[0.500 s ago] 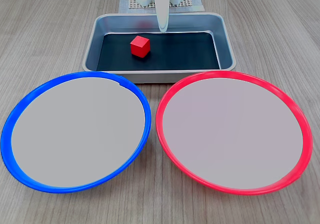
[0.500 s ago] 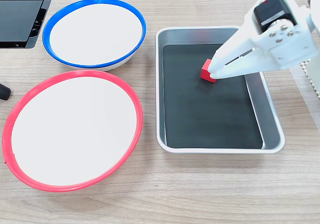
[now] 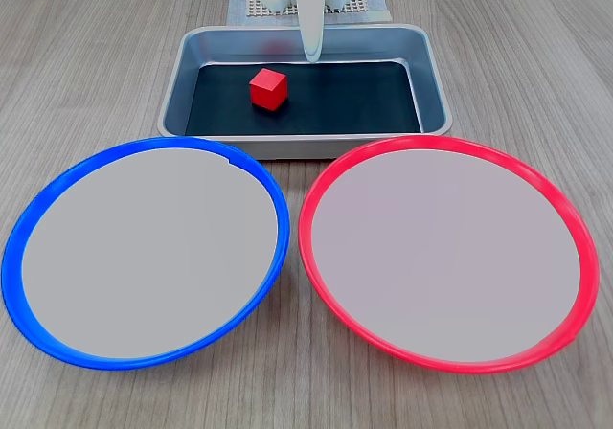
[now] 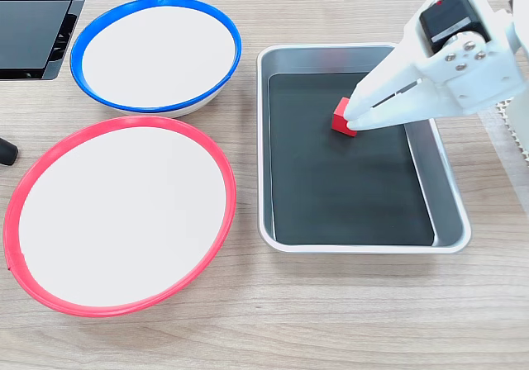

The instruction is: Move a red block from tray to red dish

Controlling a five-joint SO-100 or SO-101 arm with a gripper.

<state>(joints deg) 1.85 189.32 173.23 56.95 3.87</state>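
The red block (image 3: 268,88) (image 4: 340,116) lies on the black floor of the tray (image 3: 302,146) (image 4: 263,139), in its left half as the front fixed view shows it. My white gripper (image 3: 311,57) (image 4: 350,123) hangs point-down over the tray. Its fingers are pressed together, shut on nothing. From the front its tip is to the right of and behind the block, with a gap between them. From above the tip overlaps the block's edge. The red dish (image 3: 448,257) (image 4: 122,213) sits on the table beside the tray with nothing in it.
A blue-rimmed dish (image 3: 146,253) (image 4: 155,53) of the same size lies next to the red one. A black device (image 4: 33,23) and a small black object (image 4: 7,151) sit at the table's edge. The arm's base stands on a white mesh mat (image 3: 374,6) behind the tray.
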